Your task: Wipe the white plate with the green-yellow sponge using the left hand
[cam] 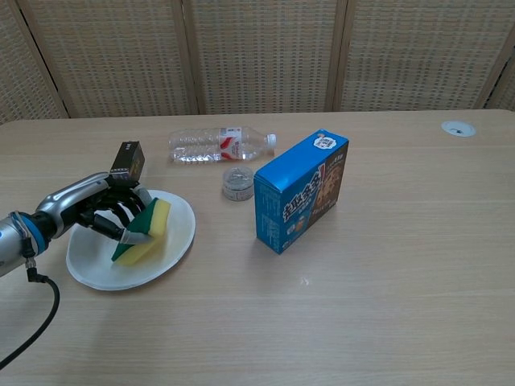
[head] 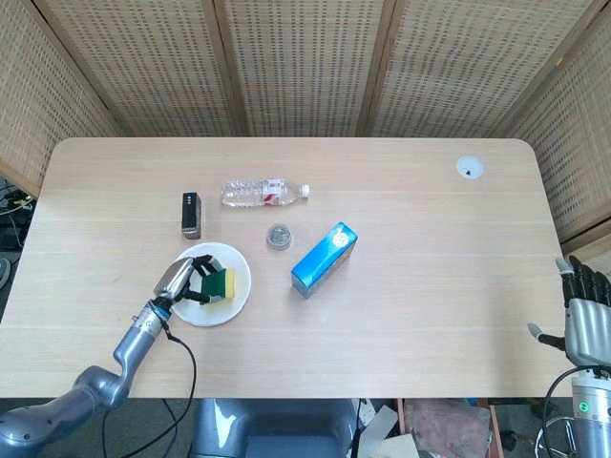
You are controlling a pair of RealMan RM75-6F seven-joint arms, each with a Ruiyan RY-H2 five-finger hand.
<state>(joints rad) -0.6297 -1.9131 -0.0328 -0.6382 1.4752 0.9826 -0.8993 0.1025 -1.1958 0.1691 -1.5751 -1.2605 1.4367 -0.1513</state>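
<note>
**Left hand holds the sponge on the plate**

The pale wooden surface (head: pixel 401 229) fills most of both views, with woven screens behind it along the top of the frame.

In the middle of the head view lies a blue carton (head: pixel 325 259); in the chest view it stands right of centre, its printed face toward the camera (cam: pixel 301 192).

The white plate (head: pixel 241 286) sits in the lower left of the head view, and at the left of the chest view (cam: pixel 180 241). On it is the green-yellow sponge (cam: pixel 143 232), tilted, with its lower edge touching the plate and its green side toward the hand. From above the sponge (head: pixel 221 283) lies near the plate's centre.

The left hand (cam: pixel 90 207) reaches in from the lower left, its fingers (cam: pixel 121 217) curled around the sponge and pinching it. In the head view the left hand (head: pixel 179 280) overlaps the plate's left rim.

A clear water bottle (head: pixel 263 191) lies on its side above the plate, cap pointing right.

The right hand (head: pixel 584 315) appears at the lower right corner of the head view, off the surface, fingers loosely spread and holding nothing.

A small black box (head: pixel 191 215) stands just beyond the plate's upper left. A small round tin (head: pixel 279 235) rests between the bottle and the carton. A white disc (head: pixel 469 168) is set in the surface at upper right.
</note>
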